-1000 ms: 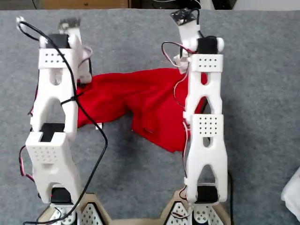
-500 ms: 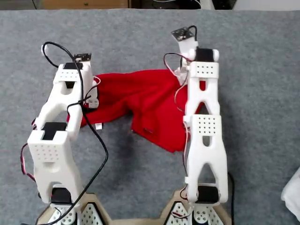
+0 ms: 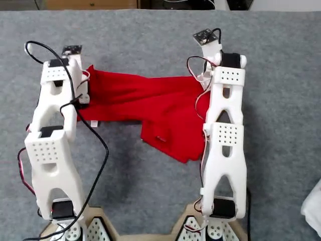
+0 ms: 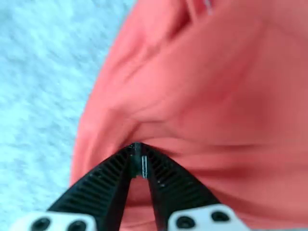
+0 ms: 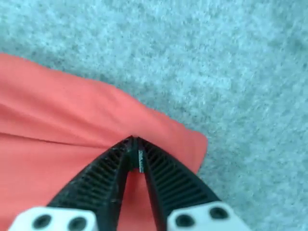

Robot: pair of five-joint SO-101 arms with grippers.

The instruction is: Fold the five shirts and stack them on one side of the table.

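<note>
Ahead of the right gripper point(image 5: 134, 149), pinched on a corner of the red shirt point(image 3: 150, 105), and to its outer side, bare grey table point(image 3: 150, 35) lay open. The left gripper point(image 4: 137, 154), clamped on the opposite edge, had open table outward too. Between them the shirt covered the surface. Behind the left gripper a black cable point(image 3: 105, 150) looped out, possibly touching the table. A white cloth point(image 3: 313, 203) sat well behind the right gripper.

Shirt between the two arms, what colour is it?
The shirt is plain red, no pattern; the high view shows it best.
</note>
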